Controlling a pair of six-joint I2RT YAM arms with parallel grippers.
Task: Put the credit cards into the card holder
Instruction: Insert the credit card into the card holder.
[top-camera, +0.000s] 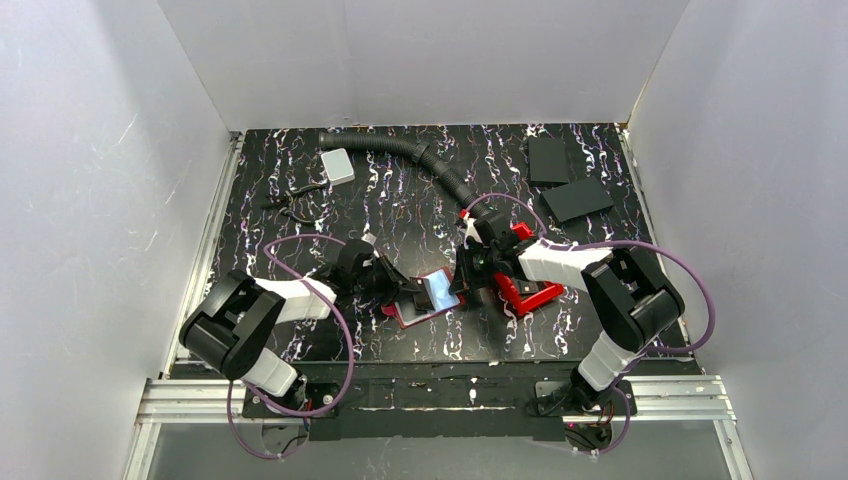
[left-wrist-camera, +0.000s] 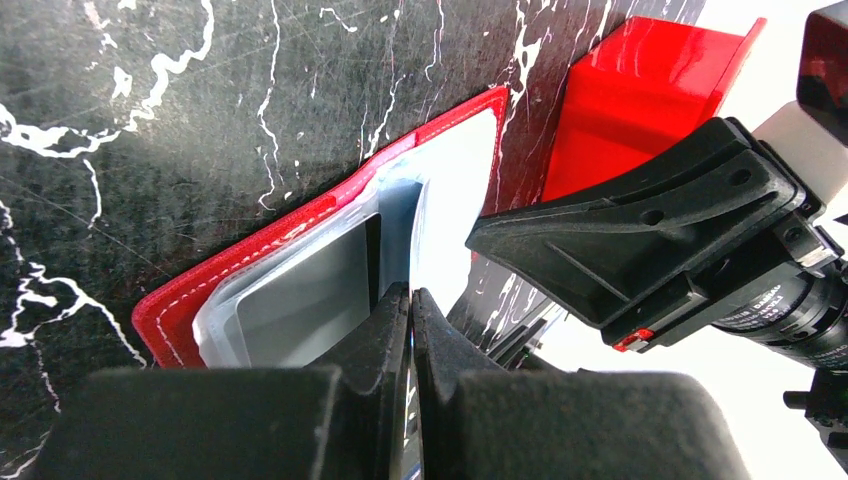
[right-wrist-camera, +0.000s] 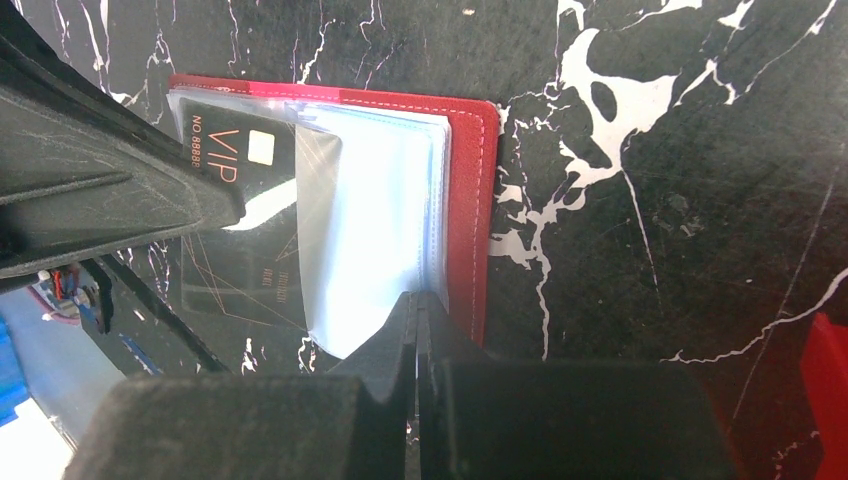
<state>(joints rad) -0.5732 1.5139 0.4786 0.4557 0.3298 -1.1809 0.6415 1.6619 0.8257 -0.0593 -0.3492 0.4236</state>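
The card holder (top-camera: 405, 316) lies open on the black marbled table, a red wallet (right-wrist-camera: 465, 200) with clear plastic sleeves (left-wrist-camera: 300, 300) inside. My left gripper (left-wrist-camera: 411, 295) is shut on a credit card held edge-on at the sleeves. From the right wrist this card (right-wrist-camera: 240, 150) is dark with "VIP" on it and part of it sits under a clear sleeve. From above the card (top-camera: 437, 291) looks dark over the wallet. My right gripper (right-wrist-camera: 416, 298) is shut on the free edge of the sleeves (right-wrist-camera: 370, 230). The two grippers (top-camera: 403, 288) (top-camera: 463, 283) face each other across the wallet.
A red open-top bin (top-camera: 530, 292) stands just right of the wallet, under the right arm. Two black flat slabs (top-camera: 548, 158) (top-camera: 577, 199) lie at the back right. A black corrugated hose (top-camera: 400, 148), a small white box (top-camera: 338, 165) and a dark hand tool (top-camera: 290, 205) lie at the back left.
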